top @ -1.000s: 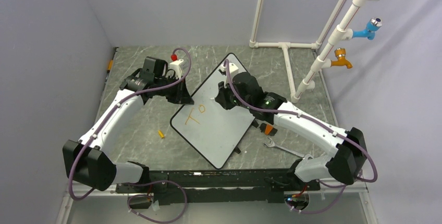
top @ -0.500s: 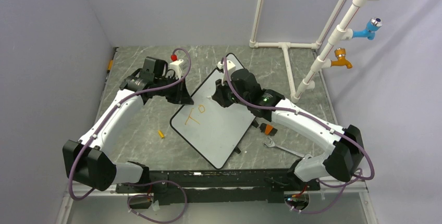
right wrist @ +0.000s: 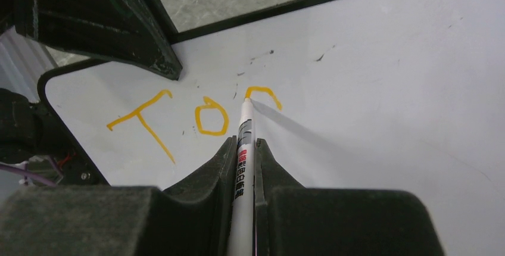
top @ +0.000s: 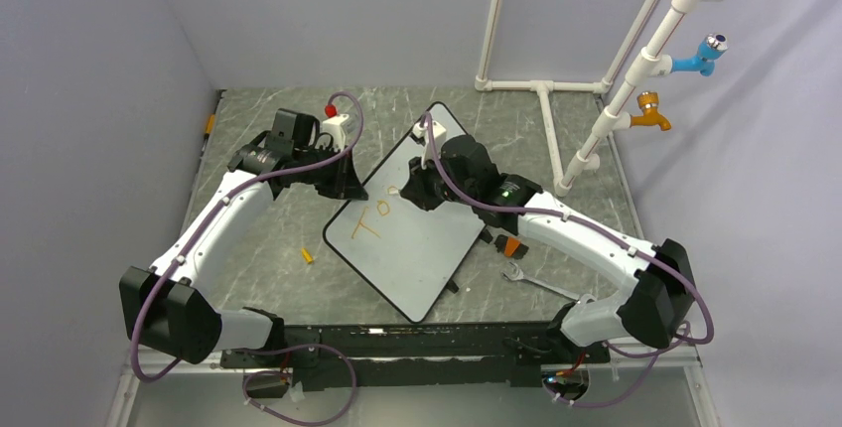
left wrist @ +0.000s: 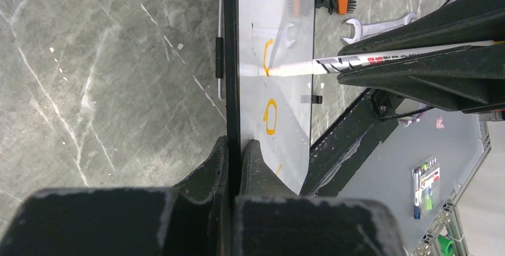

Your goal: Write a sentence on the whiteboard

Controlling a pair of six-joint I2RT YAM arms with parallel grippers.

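Observation:
The whiteboard (top: 417,233) lies slanted on the grey table; it also shows in the left wrist view (left wrist: 280,41) and the right wrist view (right wrist: 381,89). The sentence (right wrist: 196,116) reads orange "To" plus a curved stroke of a third letter. My right gripper (right wrist: 245,143) is shut on a white marker (right wrist: 243,161), its tip touching the board at that stroke. The marker also shows in the left wrist view (left wrist: 333,64). My left gripper (left wrist: 233,149) is shut on the whiteboard's black rim at its far left edge. The letters also show in the top view (top: 375,218).
An orange marker cap (top: 308,255) lies left of the board. An orange-and-black tool (top: 508,245) and a wrench (top: 536,283) lie to its right. White pipes (top: 551,129) with blue and orange taps stand at the back right. The red plug of the left arm's purple cable sits behind the left gripper.
My right gripper has shifted left along the board with the marker. A new curved orange stroke has appeared after "To". The left arm has not moved.

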